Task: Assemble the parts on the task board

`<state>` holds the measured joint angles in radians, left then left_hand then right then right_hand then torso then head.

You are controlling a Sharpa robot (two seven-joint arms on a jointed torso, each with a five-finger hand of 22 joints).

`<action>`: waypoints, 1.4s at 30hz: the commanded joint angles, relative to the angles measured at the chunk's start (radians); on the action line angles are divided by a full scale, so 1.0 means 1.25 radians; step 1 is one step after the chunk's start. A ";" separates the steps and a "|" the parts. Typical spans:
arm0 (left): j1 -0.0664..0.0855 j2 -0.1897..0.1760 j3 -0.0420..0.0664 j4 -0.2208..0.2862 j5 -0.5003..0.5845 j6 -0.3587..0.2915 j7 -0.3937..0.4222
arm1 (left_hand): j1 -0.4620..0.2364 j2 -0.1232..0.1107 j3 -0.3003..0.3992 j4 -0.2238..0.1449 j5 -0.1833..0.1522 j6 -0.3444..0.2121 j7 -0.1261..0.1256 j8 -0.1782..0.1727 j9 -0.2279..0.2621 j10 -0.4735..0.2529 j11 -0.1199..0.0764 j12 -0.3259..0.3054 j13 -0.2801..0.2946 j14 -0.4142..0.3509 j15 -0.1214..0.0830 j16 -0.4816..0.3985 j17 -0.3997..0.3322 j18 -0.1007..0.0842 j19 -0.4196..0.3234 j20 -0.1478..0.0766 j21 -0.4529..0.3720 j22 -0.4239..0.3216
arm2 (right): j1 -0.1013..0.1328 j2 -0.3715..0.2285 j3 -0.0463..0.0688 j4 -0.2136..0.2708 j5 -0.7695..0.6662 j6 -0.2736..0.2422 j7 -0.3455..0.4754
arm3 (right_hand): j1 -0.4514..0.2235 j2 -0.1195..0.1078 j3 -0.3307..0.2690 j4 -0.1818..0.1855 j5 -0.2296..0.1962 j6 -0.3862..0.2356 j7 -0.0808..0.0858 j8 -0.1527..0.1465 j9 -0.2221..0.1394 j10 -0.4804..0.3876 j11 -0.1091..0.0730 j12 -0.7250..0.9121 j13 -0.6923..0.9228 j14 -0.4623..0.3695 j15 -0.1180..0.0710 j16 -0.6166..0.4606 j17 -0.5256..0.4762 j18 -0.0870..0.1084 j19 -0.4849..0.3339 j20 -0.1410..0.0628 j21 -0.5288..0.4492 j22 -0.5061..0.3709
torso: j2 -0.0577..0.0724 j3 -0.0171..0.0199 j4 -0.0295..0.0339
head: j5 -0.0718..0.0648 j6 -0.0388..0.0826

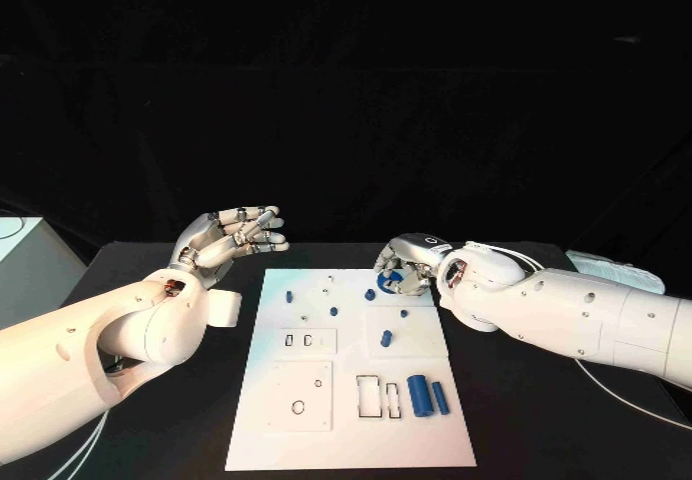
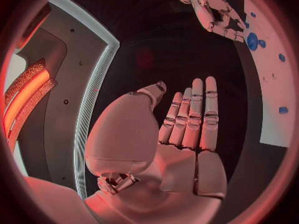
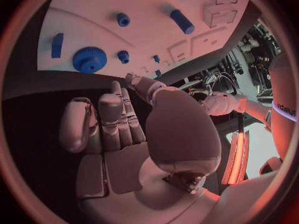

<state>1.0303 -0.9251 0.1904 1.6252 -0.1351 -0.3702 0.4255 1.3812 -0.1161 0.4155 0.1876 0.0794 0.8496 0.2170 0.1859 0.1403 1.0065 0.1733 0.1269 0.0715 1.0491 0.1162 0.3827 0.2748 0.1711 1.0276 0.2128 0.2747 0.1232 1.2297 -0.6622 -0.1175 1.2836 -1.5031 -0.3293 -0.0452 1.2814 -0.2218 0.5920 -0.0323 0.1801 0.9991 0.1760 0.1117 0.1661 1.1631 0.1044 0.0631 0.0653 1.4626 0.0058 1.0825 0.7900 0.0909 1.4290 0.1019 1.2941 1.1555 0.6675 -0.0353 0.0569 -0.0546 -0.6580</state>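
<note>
The left hand [image 1: 235,236] is hovering over the black table [image 1: 159,420] just off the board's [image 1: 353,445] far left corner, holding nothing; in the left wrist view its fingers [image 2: 194,115] are lying straight and side by side, the thumb standing off to one side. The white board is lying in the middle of the table. Several small blue parts are sitting along its far end, among them a short peg [image 1: 290,296] near the left edge. Further toward the right, a blue gear [image 3: 89,60] is lying by the far right corner, and in the right wrist view it is resting flat on the board with a small knob [image 3: 123,56] just beside it. A blue cylinder [image 1: 420,395] and a slimmer bar [image 1: 438,397] are lying side by side at the near right, next to two outlined slots [image 1: 379,396]. The right hand [image 1: 407,265] is hanging at the board's far right corner, close above the gear; its fingers are curled inward, and they seem to be gripping nothing, though the head view is too cramped there to be certain.
</note>
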 commanded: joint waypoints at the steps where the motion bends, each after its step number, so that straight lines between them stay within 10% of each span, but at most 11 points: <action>1: -0.001 0.001 0.001 0.007 -0.008 0.021 0.005 | 0.001 -0.009 0.007 0.000 -0.004 0.005 0.016 0.003 -0.001 0.006 0.002 -0.004 -0.001 -0.010 0.000 0.005 0.002 0.008 -0.002 0.001 0.003 0.001 | -0.001 0.007 0.001 0.001 -0.084 0.025 -0.059 | -0.001 -0.009 -0.002 0.007 -0.004 -0.005 0.001 -0.003 0.001 -0.010 0.001 -0.002 0.000 0.002 0.004 0.022 0.021 -0.014 0.006 0.004 0.012 0.016 | 0.015 -0.0021 0.0039 | -0.002 0.002; 10: -0.004 0.007 0.002 0.010 -0.009 0.026 0.001 | -0.001 -0.009 0.011 -0.001 -0.003 0.006 0.017 0.002 -0.001 0.006 0.003 -0.007 -0.001 -0.020 0.002 0.010 0.007 0.007 -0.007 0.002 0.003 0.000 | -0.004 0.018 0.001 0.007 -0.107 0.025 -0.073 | -0.006 -0.017 -0.011 0.016 -0.004 -0.013 -0.004 -0.007 0.002 -0.013 -0.002 0.000 0.001 0.005 0.004 0.061 0.057 -0.006 -0.006 0.007 -0.005 -0.013 | 0.026 -0.0083 0.0114 | -0.005 -0.006; 42: -0.004 0.014 0.003 0.000 -0.013 0.026 -0.007 | 0.001 -0.007 0.017 -0.003 -0.003 0.007 0.018 0.003 -0.001 0.007 0.003 -0.008 -0.001 -0.026 0.002 0.016 0.012 0.008 -0.009 0.002 0.004 0.001 | -0.009 0.031 0.000 0.011 -0.139 0.054 -0.106 | -0.006 -0.012 -0.015 0.029 0.000 -0.002 -0.007 0.001 0.009 0.002 -0.005 0.003 0.004 0.007 0.001 0.098 0.086 -0.006 -0.001 0.005 -0.002 -0.009 | 0.047 -0.0123 0.0148 | -0.014 -0.006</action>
<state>1.0246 -0.9094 0.1932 1.6230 -0.1452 -0.3562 0.4140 1.3813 -0.1160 0.4309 0.1834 0.0794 0.8513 0.2151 0.1859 0.1398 1.0098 0.1769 0.1219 0.0708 1.0218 0.1181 0.3989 0.2892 0.1698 1.0236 0.2166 0.2746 0.1228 1.2192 -0.6253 -0.1173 1.2969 -1.6558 -0.2810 -0.1657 1.2740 -0.2370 0.5735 -0.0017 0.1801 0.9908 0.1664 0.1060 0.1766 1.1591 0.0957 0.0632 0.0685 1.4631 0.0069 1.2014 0.8969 0.0916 1.4265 0.1112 1.2894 1.1435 0.7246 -0.0503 0.0755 -0.0724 -0.6661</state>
